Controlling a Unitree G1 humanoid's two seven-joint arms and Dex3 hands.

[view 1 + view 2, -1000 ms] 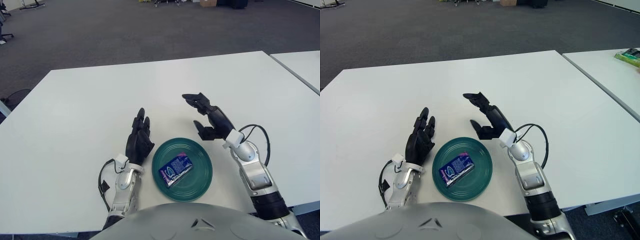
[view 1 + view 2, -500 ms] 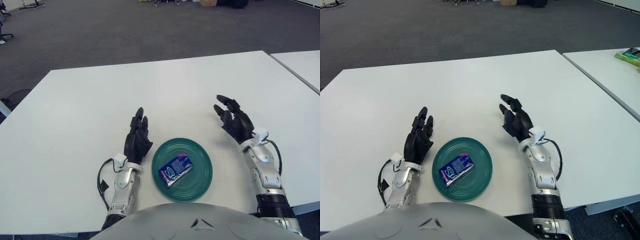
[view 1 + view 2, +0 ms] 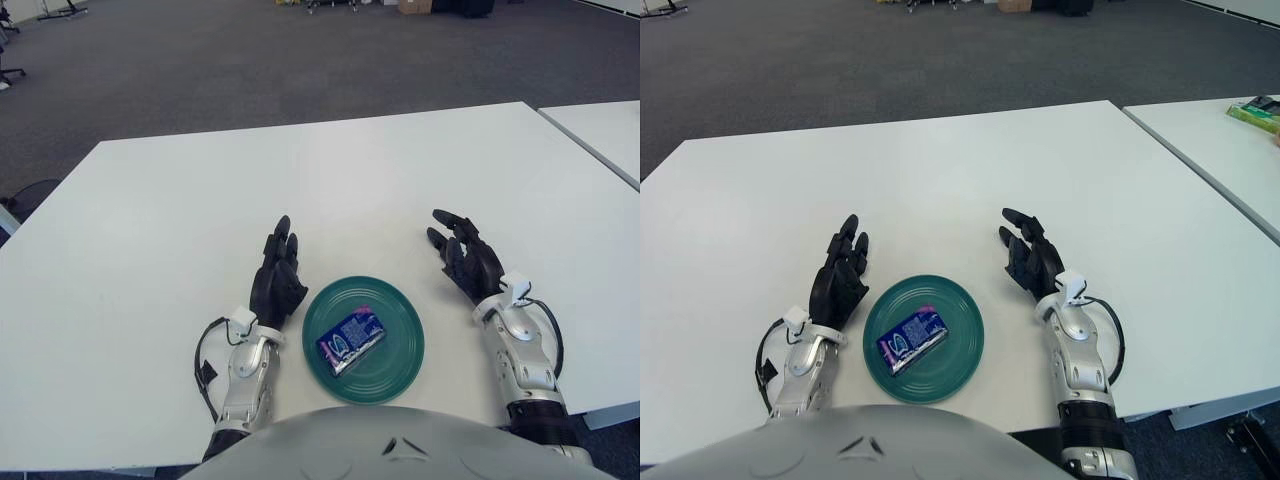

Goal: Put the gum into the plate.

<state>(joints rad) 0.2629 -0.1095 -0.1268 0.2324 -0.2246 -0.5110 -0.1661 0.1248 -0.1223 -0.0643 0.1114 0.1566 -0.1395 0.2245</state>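
- Gum (image 3: 351, 340): a blue pack lying flat and slanted inside the green plate (image 3: 399, 355), near its middle, touched by neither hand.
- Left hand (image 3: 276, 281): just beside the plate's left rim, held above the white table (image 3: 150, 220), fingers extended and holding nothing.
- Right hand (image 3: 467, 260): to the right of the plate and apart from it, fingers spread, holding nothing.
- Label: white markings show on the pack's blue face, but the writing cannot be read.
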